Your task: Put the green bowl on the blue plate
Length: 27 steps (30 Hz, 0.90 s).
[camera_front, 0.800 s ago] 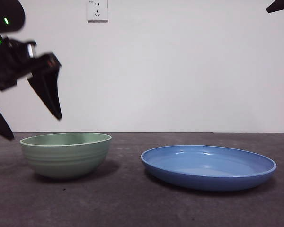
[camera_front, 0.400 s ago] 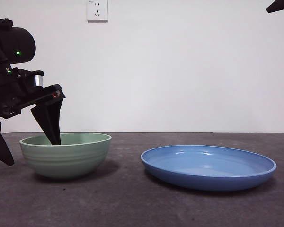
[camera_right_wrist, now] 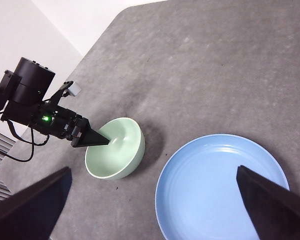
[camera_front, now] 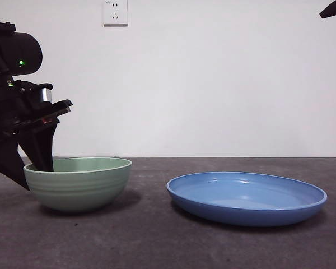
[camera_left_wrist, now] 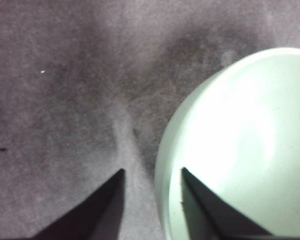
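The pale green bowl [camera_front: 78,182] stands upright on the table at the left, and the left wrist view shows its pale inside [camera_left_wrist: 240,145]. To its right, apart from it, lies the wide blue plate [camera_front: 247,197], with nothing on it. My left gripper [camera_front: 30,168] is down at the bowl's left rim. It is open and straddles the rim. One jaw is inside the bowl, the other outside, and a gap shows beside the outer jaw. My right gripper [camera_right_wrist: 153,168] hangs open high above the table, with the bowl [camera_right_wrist: 115,148] and the plate [camera_right_wrist: 222,187] below it.
The dark grey table [camera_front: 157,235] runs back to a white wall with a socket [camera_front: 115,12]. The waiting right arm shows as a black tip [camera_front: 333,8] at the top right corner. Bare table lies between the bowl and the plate.
My left gripper has come down from above the bowl to its left rim. Its jaws have drawn closer together, one on each side of the rim. Bowl and plate have not moved.
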{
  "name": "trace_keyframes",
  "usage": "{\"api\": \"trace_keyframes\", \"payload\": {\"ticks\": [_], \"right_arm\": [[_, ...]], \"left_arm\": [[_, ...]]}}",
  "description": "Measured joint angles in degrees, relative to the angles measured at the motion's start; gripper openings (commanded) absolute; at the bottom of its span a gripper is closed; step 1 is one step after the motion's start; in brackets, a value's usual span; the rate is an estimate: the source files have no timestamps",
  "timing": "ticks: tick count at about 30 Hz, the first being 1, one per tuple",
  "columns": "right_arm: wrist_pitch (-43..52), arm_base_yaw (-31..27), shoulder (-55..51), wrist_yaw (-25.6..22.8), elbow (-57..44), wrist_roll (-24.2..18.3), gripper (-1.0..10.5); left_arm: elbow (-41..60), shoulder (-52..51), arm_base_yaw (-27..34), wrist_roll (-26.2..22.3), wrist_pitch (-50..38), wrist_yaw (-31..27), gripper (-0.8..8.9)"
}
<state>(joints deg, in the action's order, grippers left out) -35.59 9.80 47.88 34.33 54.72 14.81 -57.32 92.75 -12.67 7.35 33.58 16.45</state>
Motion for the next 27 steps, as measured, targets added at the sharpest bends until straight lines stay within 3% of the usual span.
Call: {"api": "trace_keyframes", "payload": {"ticks": [4,14,18,27], "right_arm": [[0.0,0.0,0.0,0.0,0.0,0.0,5.8],[0.0,0.0,0.0,0.1,0.0,0.0,5.8],[0.0,0.0,0.0,0.1,0.0,0.0,5.8],[0.0,0.0,0.0,0.1,0.0,0.0,5.8]], "left_arm": [[0.0,0.0,0.0,-0.2,0.0,0.0,0.19],[-3.0,0.0,-1.0,0.4,2.8,-1.1,0.18],[-9.0,0.1,-4.3,0.8,6.7,-5.0,0.18],[-28.9,6.5,-13.7,1.2,15.1,-5.6,0.18]]}}
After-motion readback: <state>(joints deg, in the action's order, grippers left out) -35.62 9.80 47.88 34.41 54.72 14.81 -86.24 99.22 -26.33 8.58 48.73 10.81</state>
